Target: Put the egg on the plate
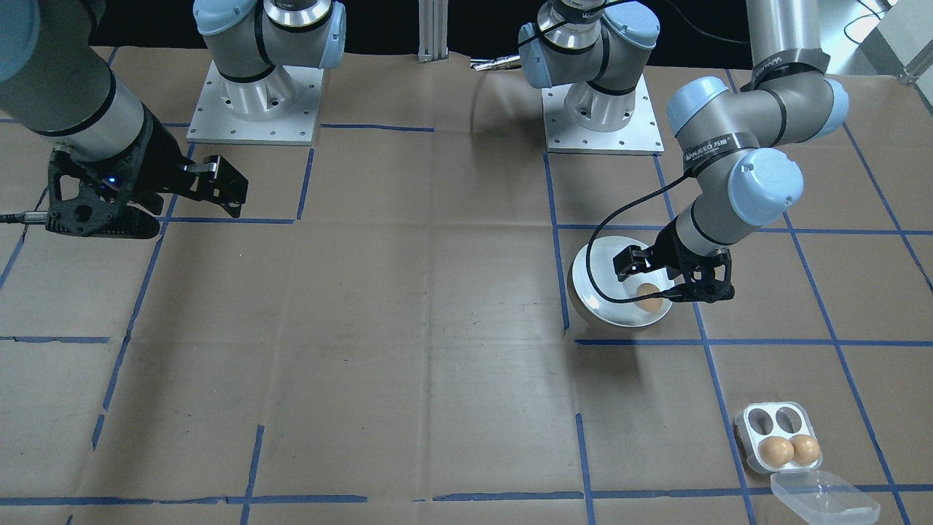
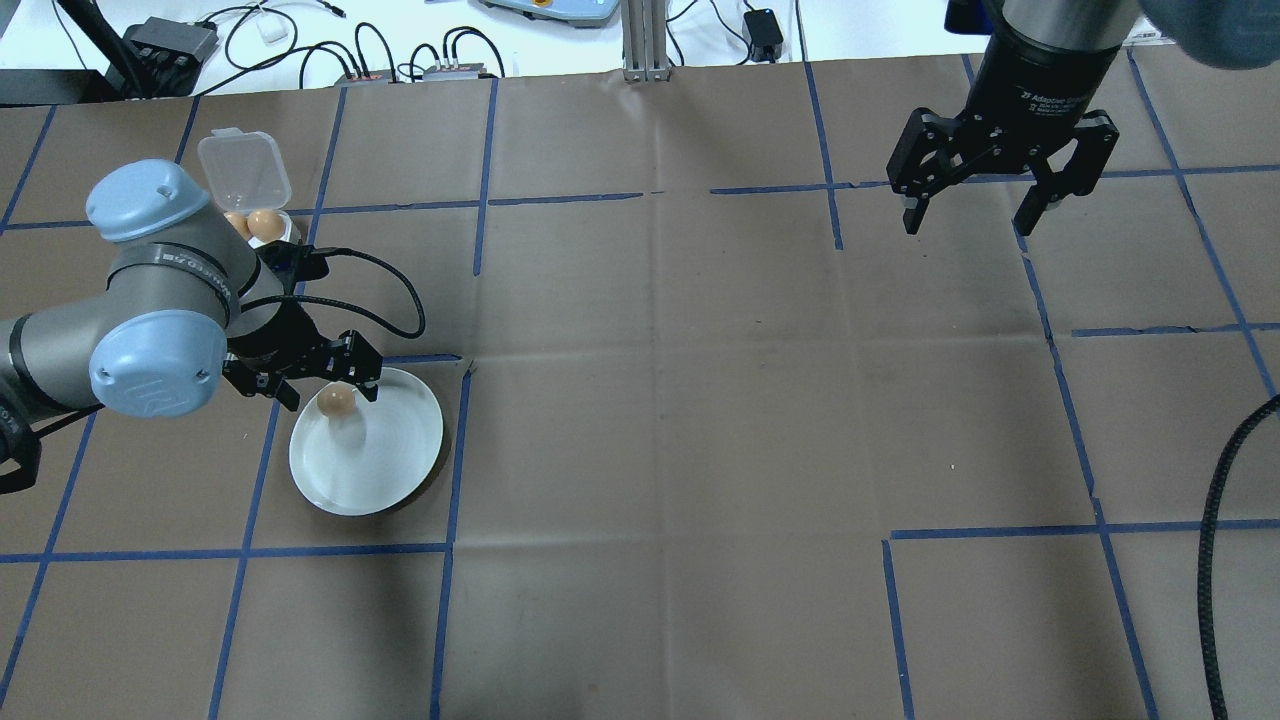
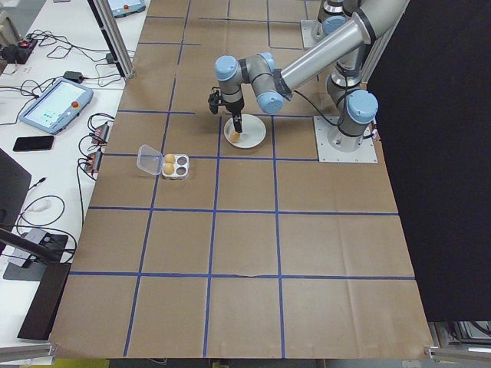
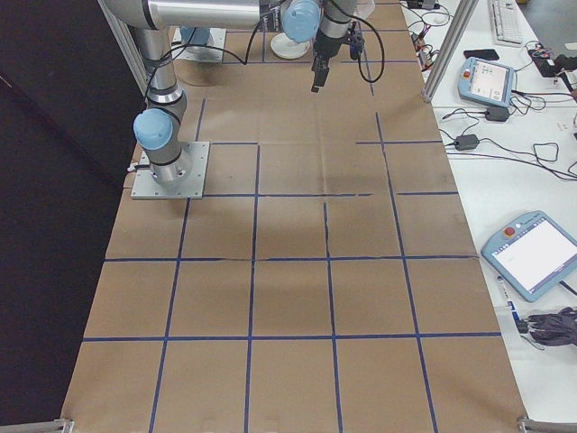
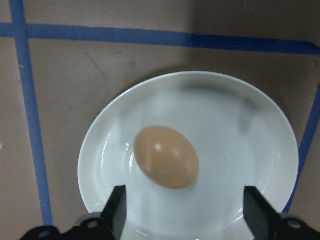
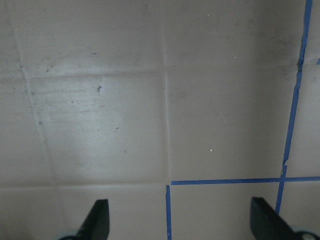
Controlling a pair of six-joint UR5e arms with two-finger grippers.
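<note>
Front-facing view: my left fingers [image 1: 674, 281] hang over the white plate [image 1: 594, 281], spread wide, holding nothing. The brown egg [image 1: 649, 297] lies on the plate near its rim, on the side toward the egg tray [image 1: 778, 436]. The tray sits well apart with two eggs in its cups and its clear lid [image 1: 824, 497] folded open.

Overhead view: the egg [image 2: 336, 401] is on the far-left part of the plate [image 2: 390, 460], just below my left fingers [image 2: 320, 375]. My right fingers [image 2: 975, 200] are spread open over bare bench [image 2: 700, 400], well away, carrying nothing.

Left wrist view: the egg [image 5: 166, 156] lies on its side, left of the plate's [image 5: 250, 150] centre, between my two fingertips [image 5: 117, 205] with clear gaps either side.

Risks, as I judge them: the egg is free and round, and the rim is shallow. If I lift off at a slant, a fingertip could clip it and roll it over the edge onto the bench. Any nudge to the plate would do the same. A straight vertical retreat looks safest.
</note>
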